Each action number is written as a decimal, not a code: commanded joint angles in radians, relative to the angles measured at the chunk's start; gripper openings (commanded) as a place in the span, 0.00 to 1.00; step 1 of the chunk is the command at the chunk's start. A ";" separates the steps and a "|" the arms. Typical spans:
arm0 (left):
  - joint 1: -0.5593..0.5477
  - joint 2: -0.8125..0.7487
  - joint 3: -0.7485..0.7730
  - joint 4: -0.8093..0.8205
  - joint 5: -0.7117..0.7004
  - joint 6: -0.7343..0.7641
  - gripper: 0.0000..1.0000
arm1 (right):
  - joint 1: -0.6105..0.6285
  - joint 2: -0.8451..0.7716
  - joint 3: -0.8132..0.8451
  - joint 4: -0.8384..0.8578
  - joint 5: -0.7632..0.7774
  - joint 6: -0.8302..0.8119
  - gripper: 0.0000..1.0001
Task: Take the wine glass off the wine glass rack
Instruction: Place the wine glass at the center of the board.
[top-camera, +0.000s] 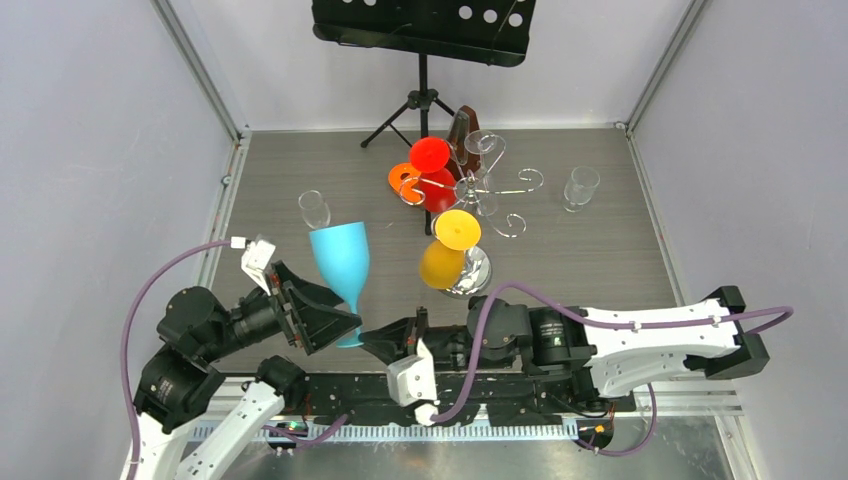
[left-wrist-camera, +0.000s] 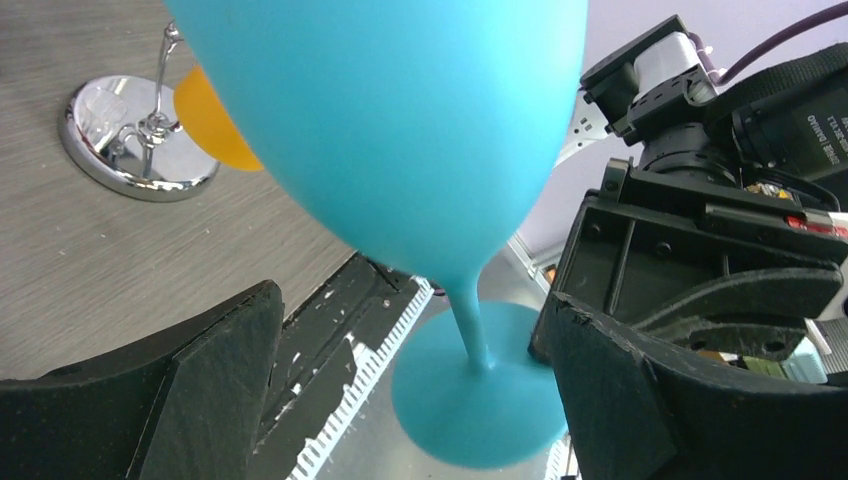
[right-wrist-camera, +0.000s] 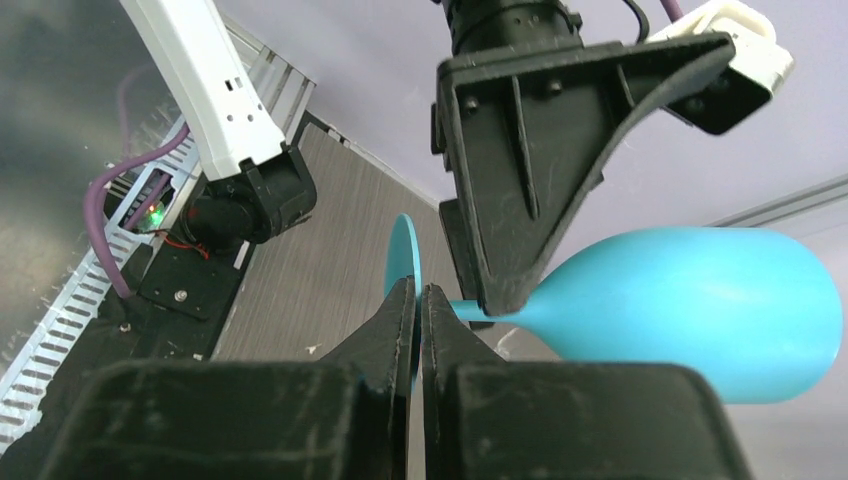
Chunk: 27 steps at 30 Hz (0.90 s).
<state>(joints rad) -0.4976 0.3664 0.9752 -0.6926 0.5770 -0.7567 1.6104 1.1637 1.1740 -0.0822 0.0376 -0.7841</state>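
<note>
Turquoise wine glass (top-camera: 340, 260) sideways (off chrome rack (top-camera: 476, 270)).

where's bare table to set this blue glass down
Widest bare table: front right, bordered by the right-hand clear glass, the wine glass rack and the right arm. Also the back left corner behind the left-hand clear glass. Crowded centre, around the rack.

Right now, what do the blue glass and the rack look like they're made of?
Blue glass: probably plastic. It is fully opaque with an even matte skin and no sharp glints, though coated glass can't be ruled out.
Rack: metal wire, apparently chrome-plated. Its thin curled arms shine silver and its round base reflects like a mirror.
</note>
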 joint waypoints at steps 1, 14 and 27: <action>-0.004 -0.019 -0.024 0.095 0.039 -0.038 1.00 | 0.023 0.030 0.035 0.128 0.009 -0.038 0.06; -0.003 -0.020 -0.087 0.181 0.095 -0.097 0.59 | 0.029 0.087 0.050 0.183 0.070 -0.081 0.06; -0.004 -0.022 -0.093 0.184 0.101 -0.095 0.00 | 0.030 0.064 0.011 0.188 0.120 -0.063 0.06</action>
<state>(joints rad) -0.4976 0.3489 0.8825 -0.5552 0.6563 -0.8665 1.6352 1.2575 1.1736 0.0349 0.1268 -0.8619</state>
